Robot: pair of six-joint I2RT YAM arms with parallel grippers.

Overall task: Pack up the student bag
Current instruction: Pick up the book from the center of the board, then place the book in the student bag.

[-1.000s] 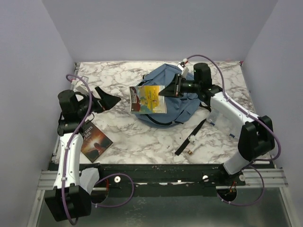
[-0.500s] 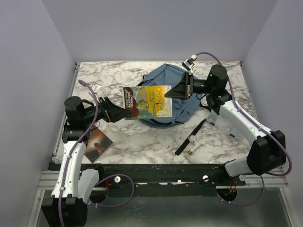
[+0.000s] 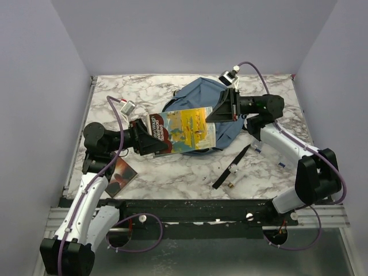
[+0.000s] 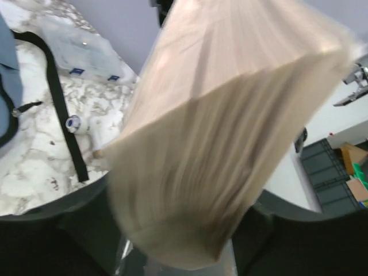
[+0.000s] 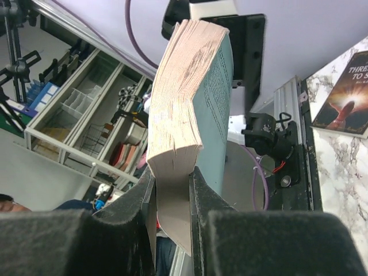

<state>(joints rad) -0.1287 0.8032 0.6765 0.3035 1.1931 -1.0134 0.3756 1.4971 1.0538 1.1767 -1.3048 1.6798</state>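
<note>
A thick paperback book (image 3: 184, 129) with a yellow cover hangs in the air above the dusty-blue student bag (image 3: 198, 95), which lies at the back middle of the table. My right gripper (image 3: 221, 109) is shut on the book's right end, and its pads clamp the page block (image 5: 184, 98) in the right wrist view. My left gripper (image 3: 154, 144) has its jaws on either side of the book's left end. In the left wrist view the blurred page block (image 4: 218, 132) fills the space between the fingers, with a thin gap on one side.
A second, dark-covered book (image 3: 122, 175) lies flat near the front left, partly under my left arm. The bag's black webbing strap (image 3: 230, 167) trails towards the front edge. A clear plastic item (image 4: 80, 52) lies on the marble beside the strap.
My right gripper has lifted the book higher and turned it flatter over the bag. My left arm has moved right to meet it, and its jaws have narrowed around the book's left end.
</note>
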